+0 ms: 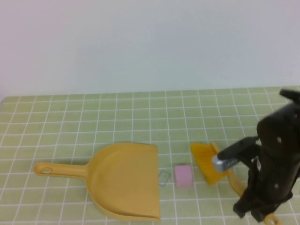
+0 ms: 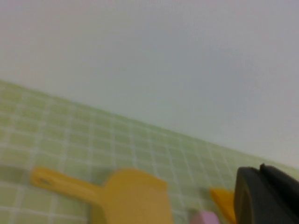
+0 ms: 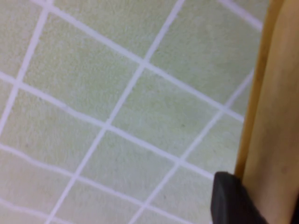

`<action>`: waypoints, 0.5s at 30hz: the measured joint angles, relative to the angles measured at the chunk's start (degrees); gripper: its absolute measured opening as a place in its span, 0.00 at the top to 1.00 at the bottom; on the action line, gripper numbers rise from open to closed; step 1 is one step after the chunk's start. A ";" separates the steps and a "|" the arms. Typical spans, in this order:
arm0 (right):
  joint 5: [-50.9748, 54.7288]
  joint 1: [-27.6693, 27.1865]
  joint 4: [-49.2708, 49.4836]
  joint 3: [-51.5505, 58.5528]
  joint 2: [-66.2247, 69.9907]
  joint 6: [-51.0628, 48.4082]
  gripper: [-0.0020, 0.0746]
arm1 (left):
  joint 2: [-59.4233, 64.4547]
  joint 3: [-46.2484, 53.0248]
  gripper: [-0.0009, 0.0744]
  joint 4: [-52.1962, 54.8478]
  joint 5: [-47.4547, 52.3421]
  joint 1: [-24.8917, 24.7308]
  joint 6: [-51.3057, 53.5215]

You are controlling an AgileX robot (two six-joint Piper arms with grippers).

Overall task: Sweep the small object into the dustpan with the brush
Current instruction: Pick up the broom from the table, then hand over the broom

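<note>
The yellow dustpan (image 1: pixel 124 180) lies flat, its long handle pointing left and its open mouth facing right. Just right of that mouth sits the small object (image 1: pixel 183 176), a pale pink block. The brush (image 1: pixel 206 161) lies beyond it, orange bristles toward the block and yellow handle running back to the near right. My right gripper (image 1: pixel 257 213) is down over the handle's end. In the right wrist view a dark finger (image 3: pixel 229 200) presses against the handle (image 3: pixel 273 116). My left gripper (image 2: pixel 266 196) is shut and empty, held away from the dustpan (image 2: pixel 133 196), the block (image 2: pixel 205 218) and the brush (image 2: pixel 222 200).
A tiny grey wire clip (image 1: pixel 164 177) lies between the dustpan's mouth and the pink block. The table is covered by a green tiled cloth (image 1: pixel 93 122), and a plain pale wall stands behind it.
</note>
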 joint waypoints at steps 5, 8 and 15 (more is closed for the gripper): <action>10.06 1.46 -0.52 -9.80 -1.21 -1.84 0.73 | 6.81 -1.50 0.99 -24.05 11.71 0.00 12.47; 10.85 4.77 -0.52 -14.66 -3.89 -2.06 0.73 | 10.09 -1.50 0.95 -36.07 15.27 0.00 19.86; 13.37 13.63 2.54 -24.24 -9.69 -0.45 0.73 | 14.65 -1.50 0.51 -46.12 15.64 0.00 22.18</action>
